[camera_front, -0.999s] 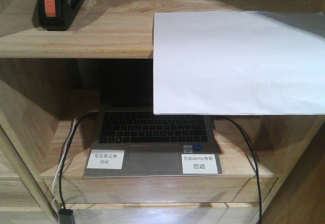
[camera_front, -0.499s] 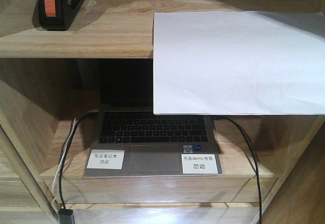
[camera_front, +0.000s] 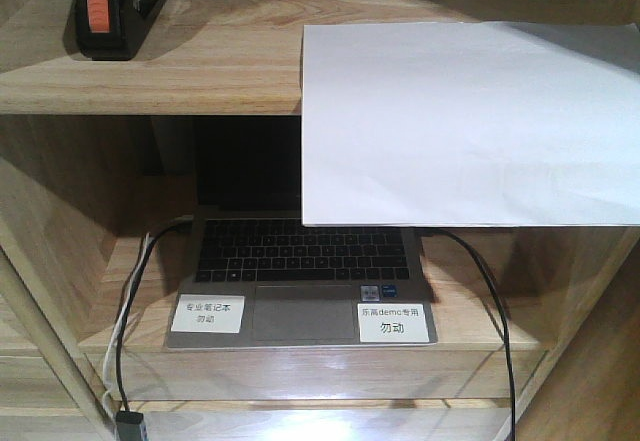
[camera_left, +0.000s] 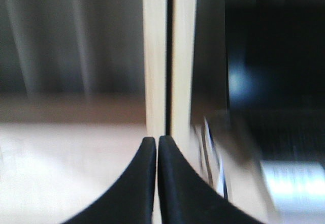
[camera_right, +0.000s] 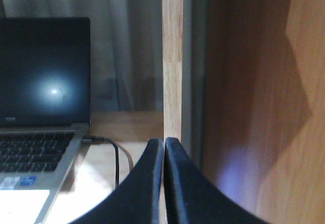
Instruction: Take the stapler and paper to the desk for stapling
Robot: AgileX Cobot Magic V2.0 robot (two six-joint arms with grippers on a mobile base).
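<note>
Up at the back left corner of the upper light wooden shelf board (camera_front: 200,76) sits the small black stapler (camera_front: 108,16) with an orange patch on its top, its far end cut off by the top of the front view. Well apart from it, on the right part of the same shelf, lies the plain white rectangular sheet of paper (camera_front: 470,121). The sheet's near portion juts out past the shelf's front edge and its right side runs out of view. That overhang covers the right part of the screen of an open grey laptop with a black keyboard (camera_front: 300,261), which rests on the lower shelf board (camera_front: 470,326). Two small white printed stickers (camera_front: 393,323) sit on the palm rest, one at each side of the touchpad. A thin black cable (camera_front: 492,301) drops from the laptop's right side over the lower shelf's front edge, while a white cable (camera_front: 120,326) and another black one trail down at its left. The left claw (camera_left: 157,144) is closed with its black tips together and nothing between them, in a blurred view facing a pale wooden upright (camera_left: 155,56). The right claw (camera_right: 163,144) is likewise closed and empty, facing a brown wooden upright (camera_right: 172,56) just right of the laptop.
</note>
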